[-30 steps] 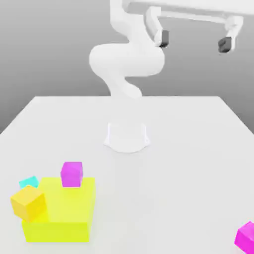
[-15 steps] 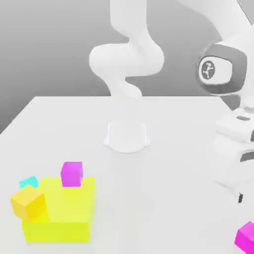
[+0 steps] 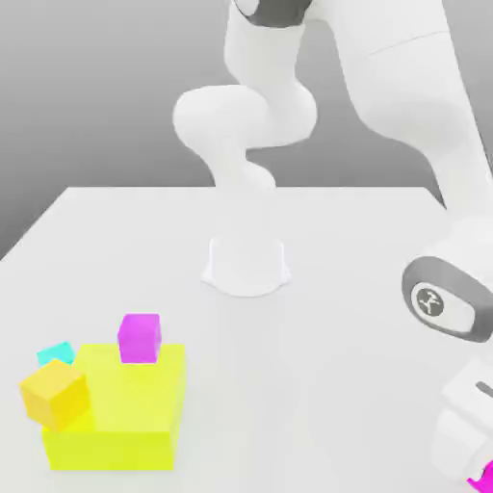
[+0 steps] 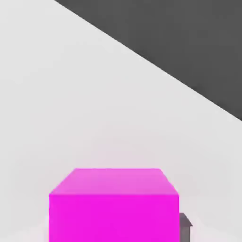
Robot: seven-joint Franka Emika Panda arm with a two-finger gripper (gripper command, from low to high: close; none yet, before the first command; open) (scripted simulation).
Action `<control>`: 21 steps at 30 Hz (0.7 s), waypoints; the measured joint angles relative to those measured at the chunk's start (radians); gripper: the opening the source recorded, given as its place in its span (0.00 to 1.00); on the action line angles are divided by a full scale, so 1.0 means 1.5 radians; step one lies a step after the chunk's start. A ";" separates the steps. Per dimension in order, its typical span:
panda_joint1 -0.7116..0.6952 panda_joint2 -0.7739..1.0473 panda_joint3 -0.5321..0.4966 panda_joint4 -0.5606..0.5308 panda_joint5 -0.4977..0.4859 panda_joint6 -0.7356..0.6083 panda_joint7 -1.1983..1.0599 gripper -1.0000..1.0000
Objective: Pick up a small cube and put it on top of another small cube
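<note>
One small magenta cube point(image 3: 140, 337) rests on top of the big yellow block point(image 3: 125, 419) at the exterior view's left. The other small cube point(image 3: 485, 478) lies on the white table at the exterior view's bottom right, mostly hidden behind my lowered hand. My gripper point(image 3: 472, 472) has come down over it. In the hand view this cube point(image 4: 113, 203) sits large and close, and a dark fingertip point(image 4: 185, 223) presses against its side. The gripper is shut on this cube, which still rests on the table.
An orange-yellow cube point(image 3: 55, 393) leans on the yellow block's near left corner, with a smaller cyan cube point(image 3: 56, 352) behind it. The arm's round base point(image 3: 246, 265) stands mid-table. The table's far edge point(image 4: 156, 61) shows beyond the cube.
The arm swung down from high above to the table's bottom right corner, covering the magenta cube there. The jaws went from wide open to shut.
</note>
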 joint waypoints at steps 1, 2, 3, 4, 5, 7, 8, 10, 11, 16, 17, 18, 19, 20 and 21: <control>-0.003 -0.009 0.004 -0.002 0.004 -0.007 -0.003 0.00; -0.011 -0.025 0.014 -0.006 0.010 -0.019 -0.007 0.00; -0.017 -0.046 0.022 -0.012 0.021 -0.034 -0.015 0.00; -0.024 -0.068 0.031 -0.017 0.032 -0.051 -0.023 0.00; -0.032 -0.091 0.038 -0.023 0.044 -0.067 -0.031 0.00; -0.064 -0.125 0.015 -0.037 0.057 -0.088 -0.033 0.00; -0.081 -0.140 0.001 -0.043 0.063 -0.096 -0.032 0.00; -0.114 -0.167 -0.027 -0.057 0.074 -0.109 -0.031 0.00; -0.131 -0.181 -0.041 -0.064 0.080 -0.116 -0.031 0.00; -0.214 -0.253 -0.111 -0.101 0.118 -0.145 -0.034 0.00; -0.230 -0.268 -0.125 -0.109 0.126 -0.151 -0.035 0.00; -0.247 -0.284 -0.140 -0.117 0.136 -0.156 -0.037 0.00; -0.264 -0.299 -0.156 -0.125 0.145 -0.162 -0.039 0.00; -0.285 -0.315 -0.171 -0.133 0.156 -0.168 -0.041 0.00; -0.316 -0.332 -0.188 -0.142 0.167 -0.175 -0.043 0.00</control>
